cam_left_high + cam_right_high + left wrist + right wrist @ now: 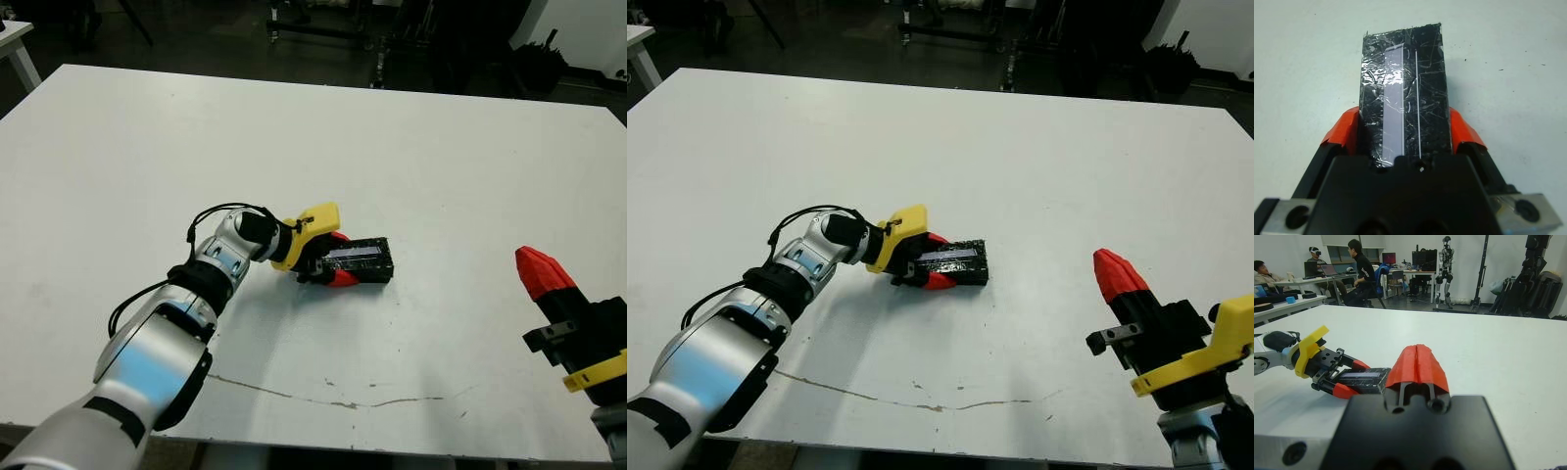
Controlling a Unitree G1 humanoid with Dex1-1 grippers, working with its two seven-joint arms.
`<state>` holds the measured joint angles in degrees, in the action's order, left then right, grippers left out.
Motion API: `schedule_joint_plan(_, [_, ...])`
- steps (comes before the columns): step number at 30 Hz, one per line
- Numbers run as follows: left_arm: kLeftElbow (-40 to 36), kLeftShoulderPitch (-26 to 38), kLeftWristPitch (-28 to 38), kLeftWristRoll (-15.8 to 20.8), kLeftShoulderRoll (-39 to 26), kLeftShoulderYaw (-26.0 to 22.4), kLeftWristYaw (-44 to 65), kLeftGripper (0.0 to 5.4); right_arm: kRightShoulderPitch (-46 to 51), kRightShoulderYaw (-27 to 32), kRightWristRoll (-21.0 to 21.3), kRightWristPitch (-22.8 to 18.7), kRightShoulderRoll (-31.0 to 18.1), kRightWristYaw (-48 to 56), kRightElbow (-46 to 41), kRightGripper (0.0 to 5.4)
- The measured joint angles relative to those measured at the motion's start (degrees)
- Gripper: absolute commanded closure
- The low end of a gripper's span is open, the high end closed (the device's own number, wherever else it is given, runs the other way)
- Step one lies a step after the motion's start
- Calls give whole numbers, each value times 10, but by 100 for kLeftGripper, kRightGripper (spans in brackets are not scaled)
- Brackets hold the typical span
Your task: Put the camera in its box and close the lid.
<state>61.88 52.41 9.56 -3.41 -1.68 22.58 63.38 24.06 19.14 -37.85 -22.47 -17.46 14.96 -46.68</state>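
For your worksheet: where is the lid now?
The lid lies near the table's middle, between the left end effector's fingers; the right end effector is apart.

The silver-shelled left arm point(147, 367) is being extended forward across the table, its black-cabled wrist point(230, 245) angled toward the robot's right. The yellow-bodied, red-tipped left gripper point(338, 262) is being held low, its red fingers point(1465, 134) being pressed against both sides of a glossy black slab point(1405, 90). The right gripper point(1117, 274) is being held apart at the near right, its red fingertips point(1417, 363) being kept together.
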Motion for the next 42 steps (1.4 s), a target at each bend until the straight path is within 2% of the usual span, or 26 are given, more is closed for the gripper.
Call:
schedule_joint_plan(14, [5, 4, 11, -4, 3, 12, -11, 231, 4, 0, 5, 10, 1, 0, 0, 540])
schedule_joint_plan(19, [4, 8, 2, -11, 11, 17, -22, 158, 6, 0, 7, 10, 1, 0, 0, 540])
schedule_joint_plan(24, [-2, 13, 39, -38, 14, 37, -47, 96, 12, 0, 8, 10, 2, 0, 0, 540])
schedule_joint_plan(32, [-2, 15, 42, -40, 14, 37, -60, 6, 14, -1, 8, 10, 2, 0, 0, 540])
schedule_joint_plan(42, [-1, 17, 41, -41, 16, 36, -62, 1, 14, -1, 11, 10, 2, 0, 0, 540])
